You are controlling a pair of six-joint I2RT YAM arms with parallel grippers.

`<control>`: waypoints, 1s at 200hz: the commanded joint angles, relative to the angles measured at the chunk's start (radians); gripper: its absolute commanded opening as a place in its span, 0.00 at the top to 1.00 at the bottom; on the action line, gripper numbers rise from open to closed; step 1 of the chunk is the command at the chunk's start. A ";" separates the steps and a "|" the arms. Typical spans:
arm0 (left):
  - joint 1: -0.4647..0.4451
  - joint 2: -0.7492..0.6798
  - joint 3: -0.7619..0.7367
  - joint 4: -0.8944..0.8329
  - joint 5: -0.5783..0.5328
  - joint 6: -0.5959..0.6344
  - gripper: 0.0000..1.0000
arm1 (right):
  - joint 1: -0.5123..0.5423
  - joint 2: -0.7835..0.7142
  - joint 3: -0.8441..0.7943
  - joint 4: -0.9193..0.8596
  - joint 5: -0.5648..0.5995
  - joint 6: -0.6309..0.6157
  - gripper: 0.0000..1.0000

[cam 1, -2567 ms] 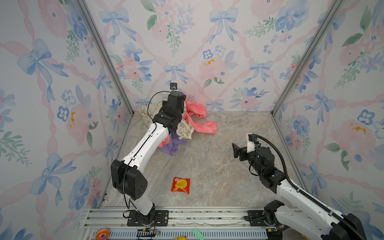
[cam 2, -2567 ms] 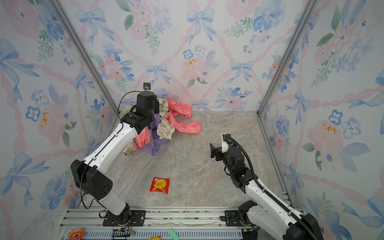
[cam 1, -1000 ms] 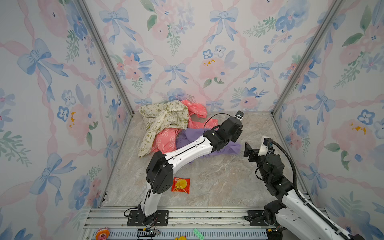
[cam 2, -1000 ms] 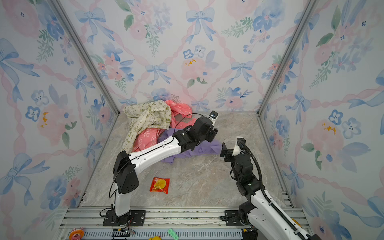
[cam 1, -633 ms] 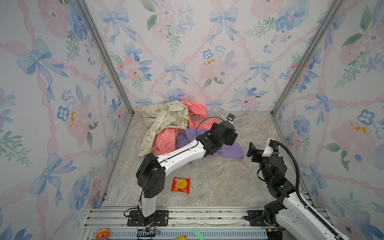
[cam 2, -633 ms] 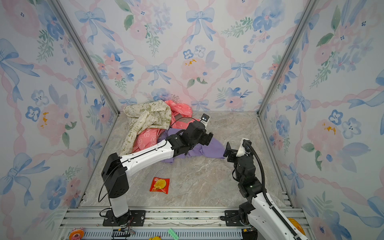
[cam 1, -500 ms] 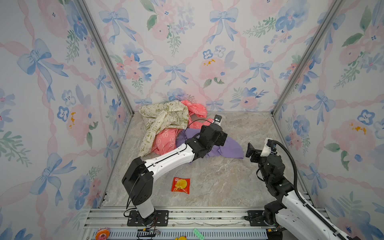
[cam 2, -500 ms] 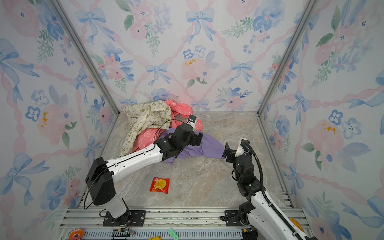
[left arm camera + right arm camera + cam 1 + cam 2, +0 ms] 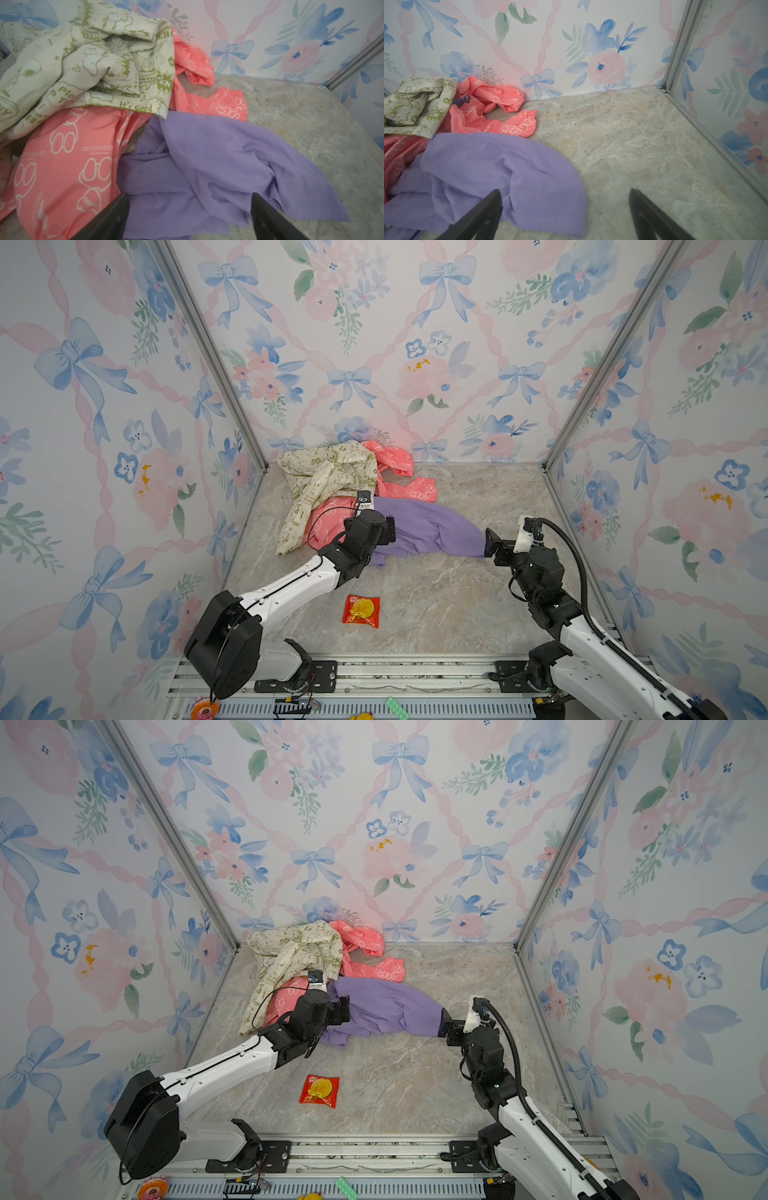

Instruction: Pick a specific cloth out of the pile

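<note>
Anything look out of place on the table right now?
One thing: a red snack packet lies alone on the table near the front, well apart from the clothes, and it is no garment. Otherwise nothing stands out: the lavender cloth lies loose and rumpled beside the pile, touching it.

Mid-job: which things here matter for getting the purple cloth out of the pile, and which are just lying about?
For the job:
purple cloth, lying against the pile
pile of cream and coral-pink garments
left gripper and right gripper, both open by the cloth

Lying about:
red packet on the floor
green piece by the front rail
</note>
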 commanded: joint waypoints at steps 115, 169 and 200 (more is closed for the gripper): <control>0.113 0.157 -0.118 0.069 0.137 -0.208 0.23 | 0.006 0.018 0.024 0.028 -0.031 -0.004 0.03; 0.125 0.286 -0.099 0.099 0.176 -0.258 0.37 | 0.007 0.019 0.025 0.025 -0.029 -0.006 0.03; 0.125 0.341 -0.096 0.143 0.217 -0.278 0.56 | 0.006 0.023 0.025 0.025 -0.028 -0.007 0.03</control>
